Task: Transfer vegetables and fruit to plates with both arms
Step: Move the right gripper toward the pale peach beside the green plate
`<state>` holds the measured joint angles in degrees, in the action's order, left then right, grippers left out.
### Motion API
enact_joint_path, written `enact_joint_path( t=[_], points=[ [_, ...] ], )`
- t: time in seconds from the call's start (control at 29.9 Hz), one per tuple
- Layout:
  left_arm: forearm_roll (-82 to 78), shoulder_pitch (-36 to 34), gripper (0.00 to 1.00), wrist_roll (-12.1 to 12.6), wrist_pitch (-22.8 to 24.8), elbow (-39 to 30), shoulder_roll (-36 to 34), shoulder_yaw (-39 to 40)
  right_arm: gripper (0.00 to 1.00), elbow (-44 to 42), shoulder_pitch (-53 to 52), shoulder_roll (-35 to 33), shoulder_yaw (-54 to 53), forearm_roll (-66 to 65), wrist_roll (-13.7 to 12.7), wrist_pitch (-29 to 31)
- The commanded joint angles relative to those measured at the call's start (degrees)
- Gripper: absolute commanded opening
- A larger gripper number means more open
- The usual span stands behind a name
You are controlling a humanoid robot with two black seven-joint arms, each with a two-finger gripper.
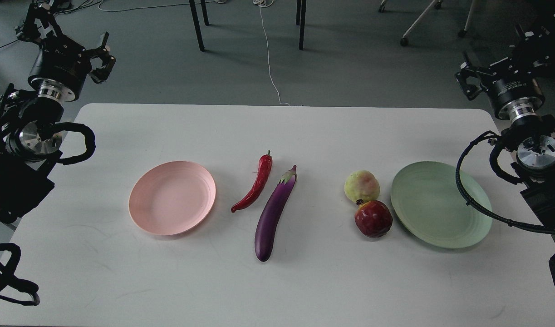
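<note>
A pale pink plate [172,198] lies left of centre on the white table and a pale green plate [441,204] lies to the right. Between them are a curved red chili pepper [255,185] and, just right of it, a long purple eggplant [273,213]. Close to the green plate's left rim sit a yellow-green fruit [361,186] and a dark red pomegranate [373,219], touching each other. My left gripper [71,41] is raised beyond the table's far left corner, open and empty. My right gripper [502,56] is raised off the far right corner, fingers spread, holding nothing.
The white table [277,281] has rounded far corners. Black cable loops [474,190] from my right arm hang over the green plate's right edge. Table legs [196,25], a white cord [268,54] and chair casters stand on the grey floor behind.
</note>
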<state>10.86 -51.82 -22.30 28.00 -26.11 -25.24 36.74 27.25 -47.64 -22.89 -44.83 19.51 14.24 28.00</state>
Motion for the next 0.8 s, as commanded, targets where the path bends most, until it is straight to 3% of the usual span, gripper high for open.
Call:
enact_joint_path(
  t=[0.0,0.27,0.37,0.6,0.77],
  points=[
    [0.04,-0.03,0.98,0.06,0.00,0.01,0.01,-0.18,0.99,0.09,0.09,0.22,0.01,0.01,0.00,0.00],
    [-0.57,-0.03,0.98,0.33,0.00,-0.34,-0.25,-1.14,0.99,0.61,-0.61,-0.57,0.27,0.01,0.18,0.00],
    [-0.66,-0.12,0.98,0.76,0.00,-0.17,-0.52,-1.23,0.99,2.72,-3.24,-5.65,2.28,-0.26,0.09,0.00],
    [-0.84,0.06,0.98,0.94,0.00,0.45,-1.04,-1.23,0.99,8.52,-19.13,-13.49,28.27,-6.39,0.18,0.00],
    [-1.97,-0.03,0.98,0.94,0.00,0.54,-1.39,-1.76,0.99,9.05,-31.71,-13.50,39.98,-14.22,0.27,0.00]
  ],
)
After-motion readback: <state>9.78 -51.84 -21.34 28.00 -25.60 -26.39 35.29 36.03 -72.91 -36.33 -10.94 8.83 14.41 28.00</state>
